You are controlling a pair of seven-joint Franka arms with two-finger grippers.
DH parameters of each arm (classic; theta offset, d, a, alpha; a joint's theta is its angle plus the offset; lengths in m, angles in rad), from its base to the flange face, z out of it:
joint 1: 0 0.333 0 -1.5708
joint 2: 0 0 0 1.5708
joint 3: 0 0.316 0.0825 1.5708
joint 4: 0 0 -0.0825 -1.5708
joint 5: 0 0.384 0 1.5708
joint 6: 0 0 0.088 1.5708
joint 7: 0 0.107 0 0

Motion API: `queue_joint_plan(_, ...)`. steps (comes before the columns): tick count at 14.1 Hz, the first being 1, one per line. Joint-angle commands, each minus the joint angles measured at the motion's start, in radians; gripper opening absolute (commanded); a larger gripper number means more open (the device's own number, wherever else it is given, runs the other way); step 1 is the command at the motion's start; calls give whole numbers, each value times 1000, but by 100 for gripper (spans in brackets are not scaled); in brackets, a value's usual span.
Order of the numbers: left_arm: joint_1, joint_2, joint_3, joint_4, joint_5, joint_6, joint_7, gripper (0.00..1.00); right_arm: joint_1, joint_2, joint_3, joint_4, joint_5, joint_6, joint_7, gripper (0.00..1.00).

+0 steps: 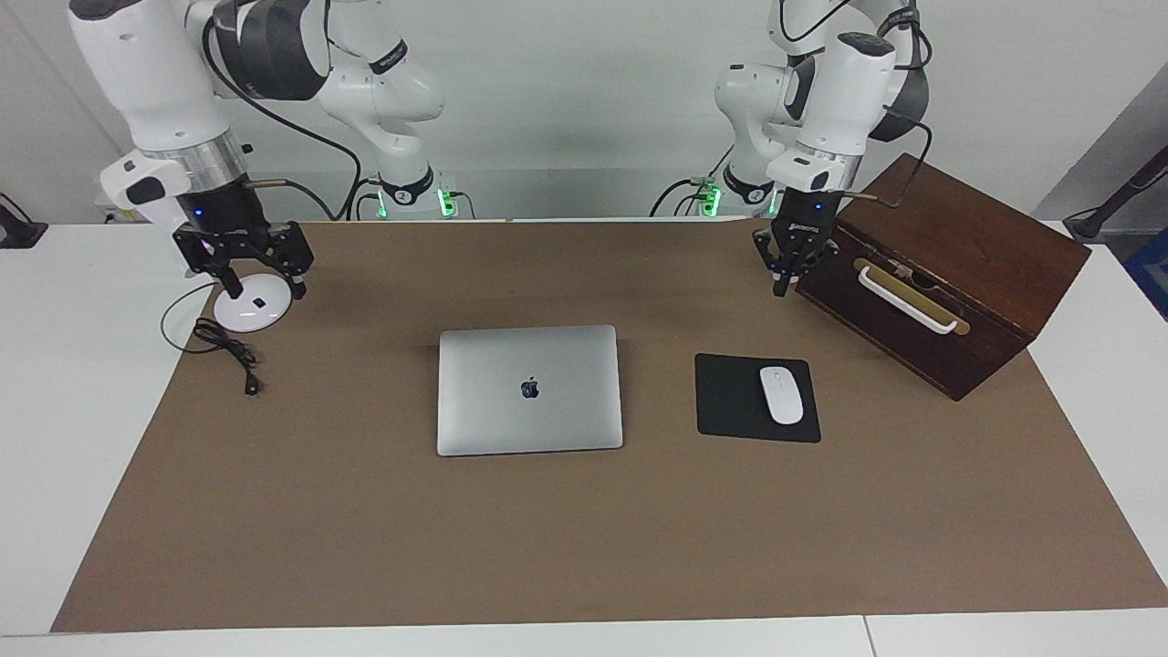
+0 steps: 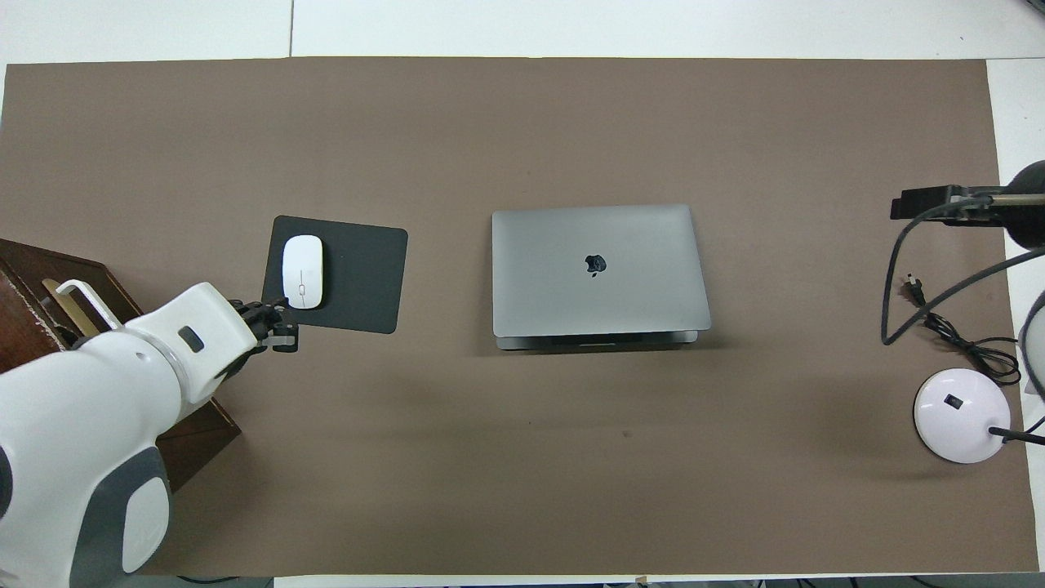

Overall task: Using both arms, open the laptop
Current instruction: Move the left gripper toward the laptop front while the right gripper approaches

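One flat matte silver-grey metal laptop (image 1: 529, 390) lying lid-down on brown surface (image 1: 584, 529); left claw (image 1: 787, 274) hanging closed, empty; right claw (image 1: 258, 278) hanging spread open.

A: What colour is the laptop (image 1: 529, 390)?

B: Silver-grey, with a dark apple logo (image 1: 529, 389) in the middle of its lid.

A: And at its three o'clock in the facing view?

B: A plain black mouse pad (image 1: 732, 400) carrying a white mouse (image 1: 781, 394).

A: The box (image 1: 967, 274) at about two o'clock?

B: Dark reddish-brown wood, with a brass-coloured plate (image 1: 912, 294) and a white handle (image 1: 906, 300).

A: At ten o'clock?

B: A white lamp base (image 1: 253, 305) with a black cable (image 1: 228, 349).

A: The surface?

B: A flat brown mat (image 1: 584, 538) on a white table (image 1: 64, 411). The arms are white with silver wrist rings, each claw black.
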Motion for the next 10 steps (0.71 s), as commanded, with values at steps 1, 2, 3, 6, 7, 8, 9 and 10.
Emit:
queue_joint_plan(1,-65,-77,15,-113,-13,78,7,0,52,-49,6,-90,34,85,95,92)
queue_joint_plan(2,-85,-89,15,-132,-11,88,5,0,72,-62,6,-112,35,101,141,92)
queue_joint_plan(3,-101,-95,15,-149,-13,98,3,0,102,-82,6,-155,35,151,187,92)
queue_joint_plan(6,-164,-98,14,-204,-11,195,3,0,177,-154,6,-316,35,320,299,92)
queue_joint_plan(7,-187,-97,14,-218,-13,221,3,0,207,-166,6,-340,35,343,353,92)
queue_joint_plan(8,-203,-94,14,-226,-13,236,2,0,230,-183,6,-377,35,383,391,92)
queue_joint_plan(9,-218,-89,15,-232,-13,253,2,0,250,-200,6,-423,35,444,416,92)
queue_joint_plan(10,-233,-83,14,-235,-11,272,2,0,274,-206,6,-455,35,495,451,92)
